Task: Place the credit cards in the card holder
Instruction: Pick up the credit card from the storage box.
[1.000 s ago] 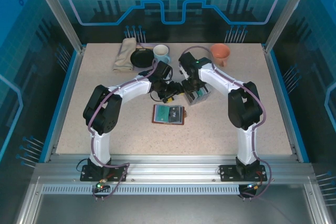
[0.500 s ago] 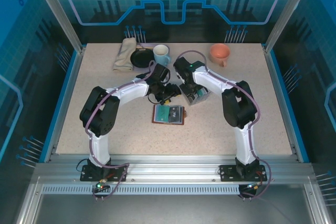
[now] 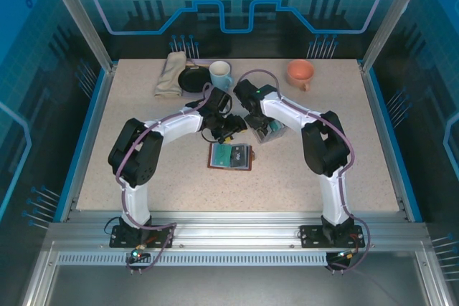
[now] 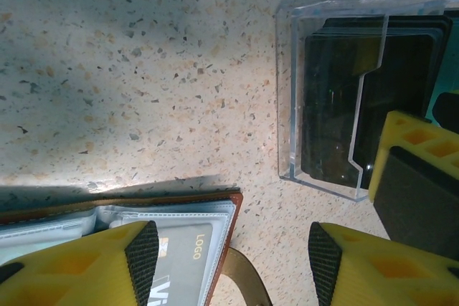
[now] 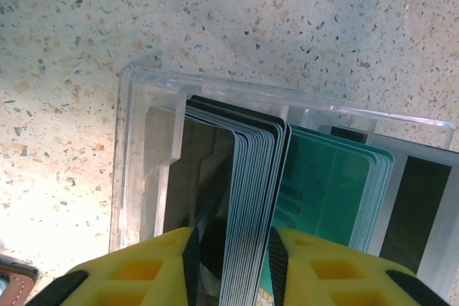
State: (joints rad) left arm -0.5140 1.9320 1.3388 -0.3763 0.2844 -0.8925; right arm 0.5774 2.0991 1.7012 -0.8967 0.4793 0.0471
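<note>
Nearest to the arm bases, the card holder (image 3: 231, 155) lies open and flat on the speckled bench (image 3: 155, 180). In the left wrist view its brown edge and clear slots (image 4: 179, 213) are seen, with one grey card (image 4: 188, 263) lying in it, printed side up. The left gripper (image 3: 231, 131) hangs just behind the holder, above its far edge, and its yellow fingers stand wide apart with nothing between them (image 4: 233, 252). Just beside it, to the right, the right gripper (image 3: 259, 128) reaches into a clear box (image 3: 271, 134) which stands on the bench. The other credit cards (image 5: 251, 177) stand on edge in this box: a pale stack, then a teal stack (image 5: 323, 191), then a card with a black stripe (image 5: 419, 213). The right gripper (image 5: 233, 266) has its fingers close on both sides of the pale stack; whether they already press it I cannot tell. At the far side of the bench are a folded cloth (image 3: 170, 74), a black dish (image 3: 191, 79), a blue mug (image 3: 221, 73) and an orange cup (image 3: 300, 72).
</note>
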